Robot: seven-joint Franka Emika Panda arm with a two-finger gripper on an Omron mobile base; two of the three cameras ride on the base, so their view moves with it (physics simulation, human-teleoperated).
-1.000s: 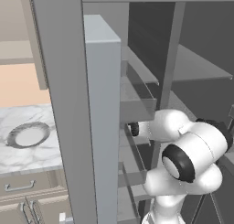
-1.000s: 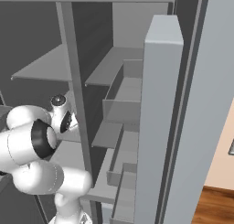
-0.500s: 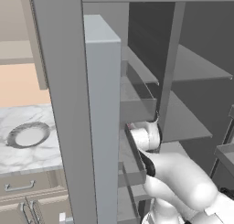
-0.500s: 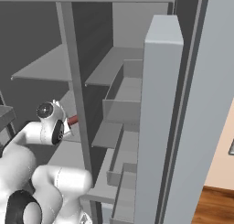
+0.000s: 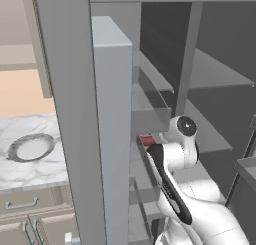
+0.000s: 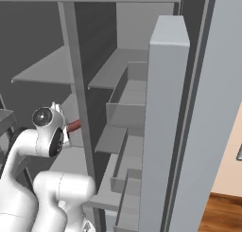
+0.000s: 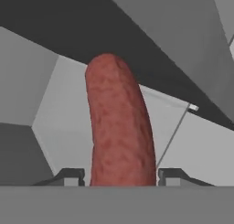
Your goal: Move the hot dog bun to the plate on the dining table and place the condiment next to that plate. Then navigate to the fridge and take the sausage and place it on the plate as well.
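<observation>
Swinging my arm over since a second ago — my wrist, then turned toward the fridge's door side, is now reaching into the fridge [image 5: 210, 79] with the sausage [image 7: 119, 127] at my hand.

I am seeing the sausage in the hand view standing straight up between my two fingertips [image 7: 71, 176], its long axis running directly away from my hand [image 7: 119, 179] — its near end is sitting in the gap and its far end is pointing toward the back of the shelf. My fingers are lying close against its two sides, clamped on it as far as I can judge. From the base views a reddish end is peeking out just beside my wrist, over the grey shelf [image 6: 113, 136].
</observation>
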